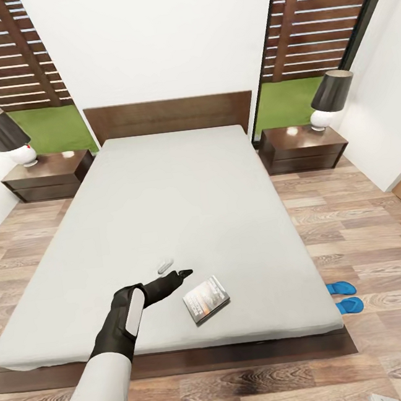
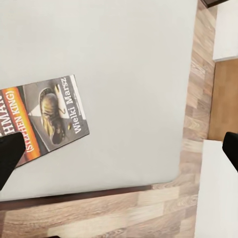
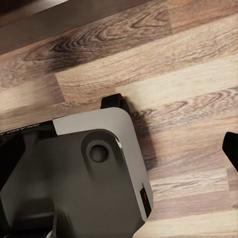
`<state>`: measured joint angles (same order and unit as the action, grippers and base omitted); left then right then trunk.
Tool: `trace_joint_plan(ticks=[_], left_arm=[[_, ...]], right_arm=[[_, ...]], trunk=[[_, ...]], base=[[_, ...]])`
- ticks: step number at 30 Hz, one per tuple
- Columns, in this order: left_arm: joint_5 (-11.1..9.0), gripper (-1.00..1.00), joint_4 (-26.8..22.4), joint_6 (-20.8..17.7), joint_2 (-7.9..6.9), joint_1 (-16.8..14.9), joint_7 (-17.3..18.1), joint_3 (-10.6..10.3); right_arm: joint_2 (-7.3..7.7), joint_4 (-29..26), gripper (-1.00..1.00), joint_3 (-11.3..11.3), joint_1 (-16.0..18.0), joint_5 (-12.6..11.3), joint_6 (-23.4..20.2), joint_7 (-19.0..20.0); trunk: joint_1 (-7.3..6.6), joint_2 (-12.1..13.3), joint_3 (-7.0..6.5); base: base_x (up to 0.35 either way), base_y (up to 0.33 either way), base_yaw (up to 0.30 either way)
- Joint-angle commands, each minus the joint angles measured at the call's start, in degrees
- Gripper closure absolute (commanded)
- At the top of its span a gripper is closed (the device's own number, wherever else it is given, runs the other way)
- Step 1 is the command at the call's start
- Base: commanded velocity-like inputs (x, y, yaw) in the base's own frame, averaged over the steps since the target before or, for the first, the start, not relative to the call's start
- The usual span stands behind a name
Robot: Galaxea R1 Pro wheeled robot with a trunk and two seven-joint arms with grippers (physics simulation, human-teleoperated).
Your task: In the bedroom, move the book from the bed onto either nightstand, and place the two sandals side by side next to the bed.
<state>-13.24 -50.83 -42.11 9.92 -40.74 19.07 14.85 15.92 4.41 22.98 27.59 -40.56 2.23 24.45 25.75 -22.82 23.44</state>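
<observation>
With its two black fingertips spread wide apart and nothing between them, the left gripper [image 1: 175, 277] hangs over the foot end of the bed [image 1: 182, 202], and the paperback [image 1: 206, 299] lies flat on the mattress just beside the jaws, toward the near edge and slightly to the robot's right. In the left wrist view one fingertip [image 2: 10, 153] overlaps the book's [image 2: 47, 116] corner, yet I cannot tell whether it touches.

A thin book on a soft sheet is a risk: closing from above could pinch only the cover, or skid the book toward the edge and off onto the plank floor [image 1: 364, 219]. A small white object [image 1: 164, 266] sits just behind the jaws and could be knocked.

Farther out, the two blue sandals [image 1: 345, 297] lie on the floor by the bed's right side, and both nightstands [image 1: 303, 145] stand well away at the headboard, a long carry for a weak hold.

The right gripper's [image 3: 119, 148] fingertips are apart, empty, above the robot's grey base [image 3: 84, 173].
</observation>
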Motion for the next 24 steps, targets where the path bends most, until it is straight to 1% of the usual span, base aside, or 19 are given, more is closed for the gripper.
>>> trace_joint_plan(ticks=[1,2,5,9,13,16,17,18,22,24], left_arm=[[-0.03,-1.0,-0.12,-0.43,0.08,-0.16,0.08,0.09],[-0.03,-1.0,-0.14,-0.43,0.08,-0.26,-0.01,0.02],[-0.07,-1.0,-0.17,-0.43,0.08,-3.69,-1.93,-0.2],[-0.26,-1.0,0.04,-0.4,0.08,-6.48,-4.47,-0.19],[-1.55,-1.0,0.71,0.09,0.08,-7.12,-5.28,-0.21],[-2.07,-1.0,3.79,0.54,0.08,-7.22,-5.4,-0.36],[-2.15,-1.0,4.97,1.04,0.08,-7.23,-5.42,-0.44],[-2.28,-1.0,6.39,2.73,0.08,-7.24,-5.43,-0.54],[-2.53,-1.0,7.44,5.17,0.08,-7.25,-5.49,-0.57],[-2.55,-1.0,7.56,5.57,0.08,-7.25,-5.51,-0.57]], right_arm=[[-0.05,0.24,-1.0,0.49,0.09,-0.49,0.23,0.42],[-0.06,0.24,-1.0,0.49,0.09,-0.49,0.23,0.42],[-0.09,0.24,-1.0,0.49,0.09,-0.49,0.23,0.42],[-0.09,0.24,-1.0,0.49,0.09,-0.49,0.23,0.35],[-0.1,0.24,-1.0,0.49,0.09,-0.49,0.23,0.33],[-0.1,0.24,-1.0,0.49,0.09,-0.49,0.23,0.38],[-0.1,0.24,-1.0,0.49,0.09,-0.49,0.23,0.4],[-0.1,0.24,-1.0,0.49,0.09,-0.49,0.23,0.41],[-0.1,0.24,-1.0,0.49,0.09,-0.49,0.23,0.42],[-0.1,0.24,-1.0,0.49,0.09,-0.49,0.23,0.42]], trunk=[[0.03,-0.1,0.09],[0.03,-0.1,0.09],[0.03,-0.1,0.09],[0.03,-0.1,0.09],[0.03,-0.1,0.09],[0.03,-0.1,0.09],[0.03,-0.1,0.09],[0.03,-0.1,0.09],[0.03,-0.1,0.09],[0.03,-0.1,0.09]], base=[[0.0,0.0,0.0],[0.0,0.0,0.0],[0.0,0.0,0.0],[0.0,0.0,0.0],[0.0,0.0,0.0],[0.0,0.0,0.0],[0.0,0.0,0.0],[0.0,0.0,0.0],[0.0,0.0,0.0],[0.0,0.0,0.0]])
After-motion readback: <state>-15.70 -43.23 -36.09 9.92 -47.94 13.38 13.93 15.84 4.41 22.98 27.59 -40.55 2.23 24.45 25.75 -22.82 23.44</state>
